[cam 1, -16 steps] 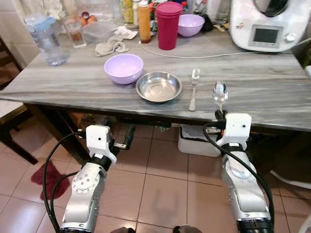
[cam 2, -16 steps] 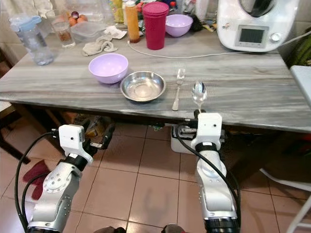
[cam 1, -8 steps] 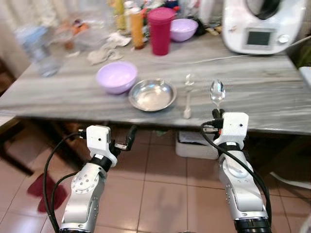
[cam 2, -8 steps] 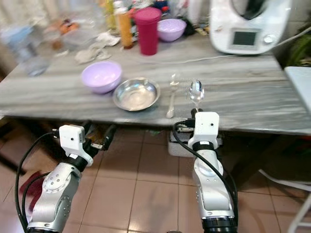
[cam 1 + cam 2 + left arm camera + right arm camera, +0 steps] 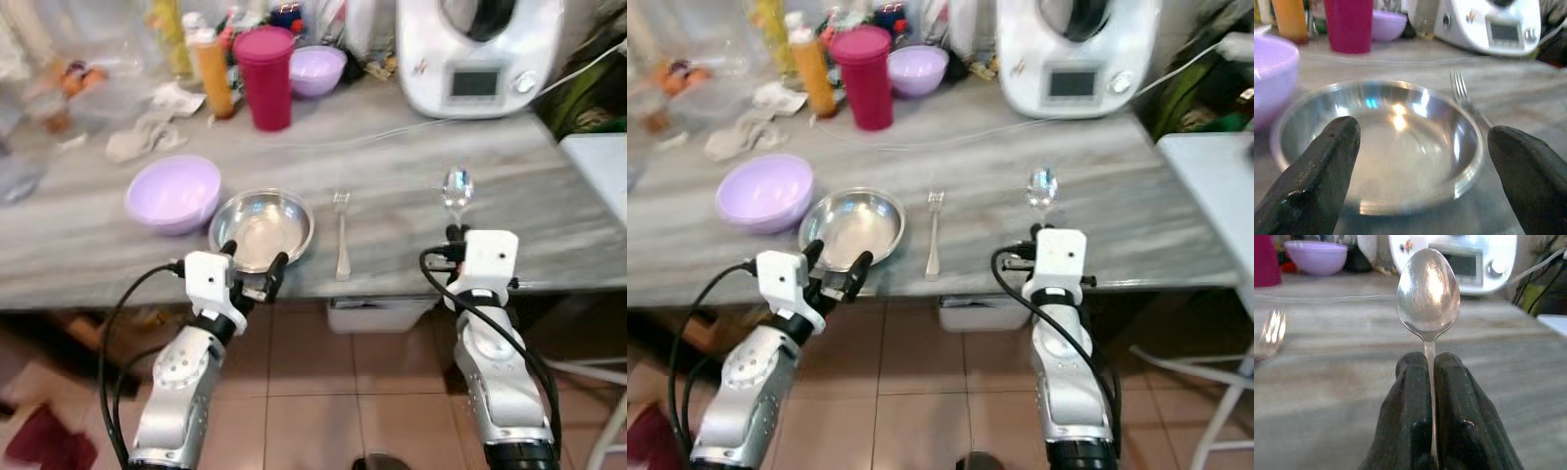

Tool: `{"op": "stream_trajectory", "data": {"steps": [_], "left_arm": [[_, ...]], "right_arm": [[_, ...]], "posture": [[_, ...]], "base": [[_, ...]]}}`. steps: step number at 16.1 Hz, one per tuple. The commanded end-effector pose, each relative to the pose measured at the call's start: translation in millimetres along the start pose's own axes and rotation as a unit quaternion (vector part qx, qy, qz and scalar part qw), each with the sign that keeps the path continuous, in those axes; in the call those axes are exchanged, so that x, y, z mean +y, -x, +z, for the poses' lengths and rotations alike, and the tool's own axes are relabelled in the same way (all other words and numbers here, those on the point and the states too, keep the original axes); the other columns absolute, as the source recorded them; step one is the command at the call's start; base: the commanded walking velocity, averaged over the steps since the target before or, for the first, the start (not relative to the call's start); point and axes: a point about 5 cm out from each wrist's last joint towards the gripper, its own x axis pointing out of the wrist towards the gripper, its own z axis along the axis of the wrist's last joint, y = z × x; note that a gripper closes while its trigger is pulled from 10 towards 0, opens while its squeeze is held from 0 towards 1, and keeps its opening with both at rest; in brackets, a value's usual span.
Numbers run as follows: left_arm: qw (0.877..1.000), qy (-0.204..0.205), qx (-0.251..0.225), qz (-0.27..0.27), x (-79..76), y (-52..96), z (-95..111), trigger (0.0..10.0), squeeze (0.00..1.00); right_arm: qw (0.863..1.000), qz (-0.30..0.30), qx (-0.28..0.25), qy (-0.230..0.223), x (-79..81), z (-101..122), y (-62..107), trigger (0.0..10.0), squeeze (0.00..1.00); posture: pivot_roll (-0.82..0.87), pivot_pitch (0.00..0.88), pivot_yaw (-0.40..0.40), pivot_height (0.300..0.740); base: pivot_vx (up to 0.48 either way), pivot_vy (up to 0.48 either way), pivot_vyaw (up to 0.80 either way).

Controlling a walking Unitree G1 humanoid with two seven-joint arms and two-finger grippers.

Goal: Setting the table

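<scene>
A spoon [image 5: 1427,289] is pinched by its handle between the pressed-together jaws of the right gripper [image 5: 454,233], its bowl raised over the front edge of the grey table [image 5: 549,211], toward the right end. The left gripper [image 5: 253,269] is held at the front edge with its jaws spread, one finger [image 5: 1322,181] on either side of the steel bowl [image 5: 262,227] as seen from the wrist. A fork [image 5: 342,235] lies just beside the steel bowl on its right, tines toward the back edge. A lilac bowl [image 5: 174,194] stands near the steel bowl's left. Toward the back edge are seen a magenta tumbler [image 5: 265,76], an orange bottle [image 5: 211,70], a second lilac bowl [image 5: 316,70] and a white kitchen machine [image 5: 475,54].
</scene>
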Motion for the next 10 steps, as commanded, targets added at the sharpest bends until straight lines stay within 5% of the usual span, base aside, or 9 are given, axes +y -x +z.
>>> {"op": "stream_trajectory", "data": {"steps": [1,10], "left_arm": [[1.0,-0.006,-0.002,0.009,8.3,7.4,2.0,10.0,0.0],[0.994,-0.046,0.023,-0.1,4.2,29.0,-1.1,10.0,0.0]], "right_arm": [[1.0,0.012,-0.01,-0.008,9.7,4.9,1.1,10.0,0.0],[0.998,0.026,0.027,-0.058,14.8,-1.0,-1.3,10.0,0.0]], "posture": [[-0.11,0.131,0.058,0.74],[-0.11,0.141,0.054,0.74]], "base": [[0.0,0.0,0.0],[0.0,0.0,0.0]]}}
